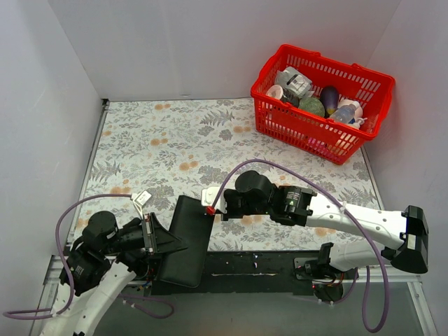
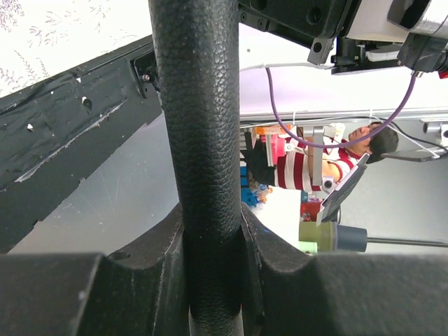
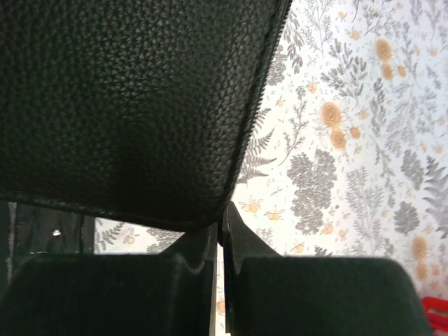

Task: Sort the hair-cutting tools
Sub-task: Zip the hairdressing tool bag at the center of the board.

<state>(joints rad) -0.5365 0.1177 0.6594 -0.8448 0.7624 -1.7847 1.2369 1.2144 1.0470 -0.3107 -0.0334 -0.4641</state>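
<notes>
Black case (image 1: 196,238): flat, rectangular, rounded corners, pebbled leather-like skin. In the right wrist view a zip line runs along its edge (image 3: 126,105). It lies lengthwise, its near end over the black strip where the arms are bolted.

Hair-cutting tools: we see them in no view and cannot tell where they lie.

Left gripper (image 1: 178,245): it comes at the case's left long edge, with the arm folded low and its base left of the case. In the left wrist view the matte black fingers (image 2: 133,294) clamp the case (image 2: 199,140) edge-on, pressed to both faces.

Right gripper (image 1: 211,208): it sits at the case's far right corner. The arm reaches in low from the right of the case, with a white forearm, a black wrist and a purple cable looping above. In its own view (image 3: 220,238) the jaws stand nearly together with only a slit between them, right under the case's rounded corner. We cannot tell whether they pinch anything.

Worktop (image 3: 350,140): pale cloth printed with grey ferns and orange blooms, spreading beyond the case.

Red plastic basket (image 1: 301,126): lattice walls, well beyond the case to the far right. It holds a purple egg shape (image 1: 329,94), a green one (image 1: 313,106) and small bottles (image 1: 346,112).

White tag (image 1: 142,198): on the left arm's cable, just left of the case. Its print is too small to read.
</notes>
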